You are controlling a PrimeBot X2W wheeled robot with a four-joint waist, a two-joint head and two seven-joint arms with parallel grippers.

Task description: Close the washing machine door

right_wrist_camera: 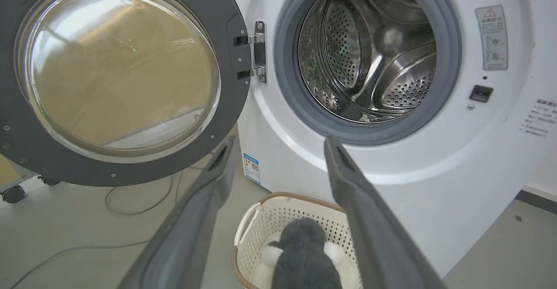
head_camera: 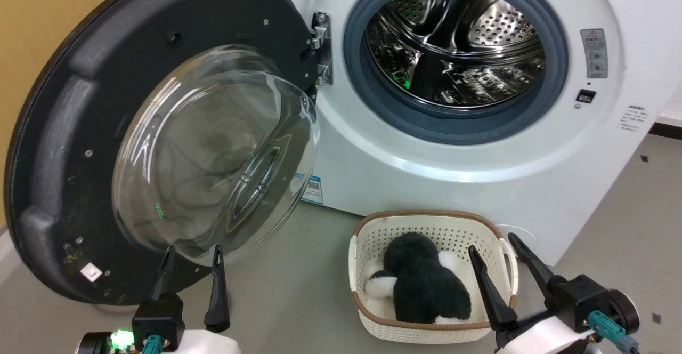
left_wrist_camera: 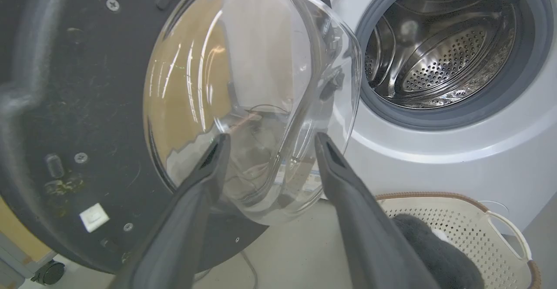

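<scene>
The washing machine door point(head_camera: 69, 146) stands swung wide open to the left of the washing machine point(head_camera: 426, 183), hanging on a metal hinge point(head_camera: 321, 47) at its right edge and showing its inner face. That face is a broad matt black rim dotted with small screws, with a small white sticker point(head_camera: 90, 273) near its lower edge. A clear glass bowl point(head_camera: 213, 151) bulges out of its middle. The port beside it is uncovered, a grey rubber ring point(head_camera: 373, 103) framing the perforated steel drum point(head_camera: 458, 50). The left gripper point(head_camera: 193, 248) rises at the lower left with its fingers spread and nothing between them. Its tips lie over the bottom edge of the glass bowl, though contact cannot be judged. The right gripper point(head_camera: 492, 242) rises at the lower right, slanted leftward, its fingers likewise parted and empty, over the right end of a cream basket point(head_camera: 426, 215). The basket sits on the floor just in front of the machine and holds a black-and-white plush toy point(head_camera: 421, 284). A blue label point(head_camera: 313, 188) sits low on the machine's front, a grey warning sticker point(head_camera: 594, 53) with a triangle sits right of the port, and the small print point(head_camera: 634, 117) further right is too fine to read.
</scene>
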